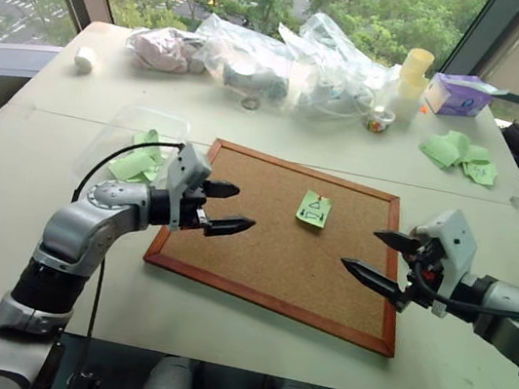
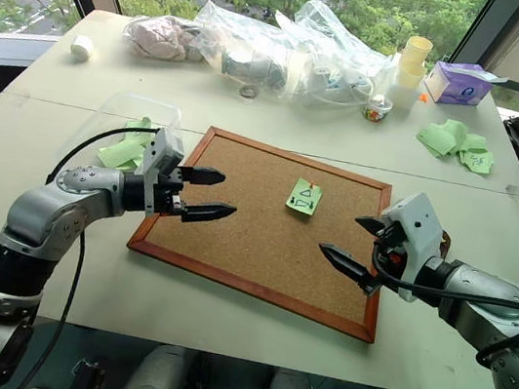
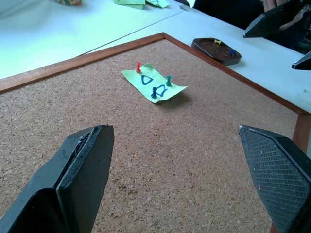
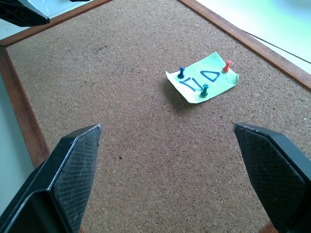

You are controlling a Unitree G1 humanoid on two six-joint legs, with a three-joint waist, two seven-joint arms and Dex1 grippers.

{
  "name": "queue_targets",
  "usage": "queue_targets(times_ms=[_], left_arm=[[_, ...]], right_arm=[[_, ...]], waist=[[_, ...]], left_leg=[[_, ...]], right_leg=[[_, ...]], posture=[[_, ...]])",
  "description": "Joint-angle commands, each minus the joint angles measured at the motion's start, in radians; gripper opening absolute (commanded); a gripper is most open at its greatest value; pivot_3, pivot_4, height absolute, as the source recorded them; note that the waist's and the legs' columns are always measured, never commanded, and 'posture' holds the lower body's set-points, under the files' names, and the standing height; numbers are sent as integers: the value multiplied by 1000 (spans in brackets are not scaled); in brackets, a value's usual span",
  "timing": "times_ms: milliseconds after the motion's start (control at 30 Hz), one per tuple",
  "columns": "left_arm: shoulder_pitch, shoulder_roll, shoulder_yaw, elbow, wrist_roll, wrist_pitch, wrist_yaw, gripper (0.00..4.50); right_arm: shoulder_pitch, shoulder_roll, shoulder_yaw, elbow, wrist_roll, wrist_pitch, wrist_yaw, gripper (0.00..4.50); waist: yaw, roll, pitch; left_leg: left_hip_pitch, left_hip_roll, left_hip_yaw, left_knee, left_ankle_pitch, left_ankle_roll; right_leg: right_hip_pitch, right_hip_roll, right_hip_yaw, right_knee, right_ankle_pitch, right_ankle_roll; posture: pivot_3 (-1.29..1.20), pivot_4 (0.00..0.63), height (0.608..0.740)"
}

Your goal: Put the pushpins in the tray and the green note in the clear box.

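Note:
The green note lies on the cork board, right of its middle. A red pushpin, a green one and a blue one stand in the note. My left gripper hovers open over the board's left part, pointing toward the note. My right gripper hovers open over the board's right edge, also facing the note. The tray sits on the table just past the board's right frame and holds small coloured bits. The clear box, with plain green papers inside, stands left of the board.
Transparent plastic bags, stacked cups and a purple tissue box line the far side of the table. Loose green papers lie at the far right. A white roll rests at the far left.

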Motion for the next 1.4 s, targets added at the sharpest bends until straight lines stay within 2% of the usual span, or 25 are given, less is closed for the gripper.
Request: queue_targets(times_ms=[33,800,900,1133,1400], left_arm=[[-25,-5,0,-15,-4,-17,-9,4478],[-16,-25,-5,-45,-6,8,8,4478],[-15,-39,-10,-39,-1,-8,11,3641],[-28,-89,-73,27,71,-102,7,90],[-61,-198,-176,186,183,-233,20,32]], right_arm=[[-10,1,-3,-7,-7,-24,5,4500],[-7,10,11,-13,-23,-31,12,4500],[-12,19,13,-7,-34,-40,5,4500],[-70,61,58,33,-86,-61,-47,4500],[-262,161,206,185,-211,-53,-151,4500]], waist=[[0,0,0],[0,0,0],[0,0,0],[0,0,0],[-1,1,0]], left_leg=[[0,0,0,0,0,0],[0,0,0,0,0,0],[0,0,0,0,0,0],[0,0,1,0,0,0],[0,-1,3,0,0,0]], right_leg=[[0,0,0,0,0,0],[0,0,0,0,0,0],[0,0,0,0,0,0],[0,0,0,0,0,0],[0,0,0,0,0,0]], posture=[[0,150,740],[0,150,740],[0,150,740],[0,150,740],[0,150,740]])
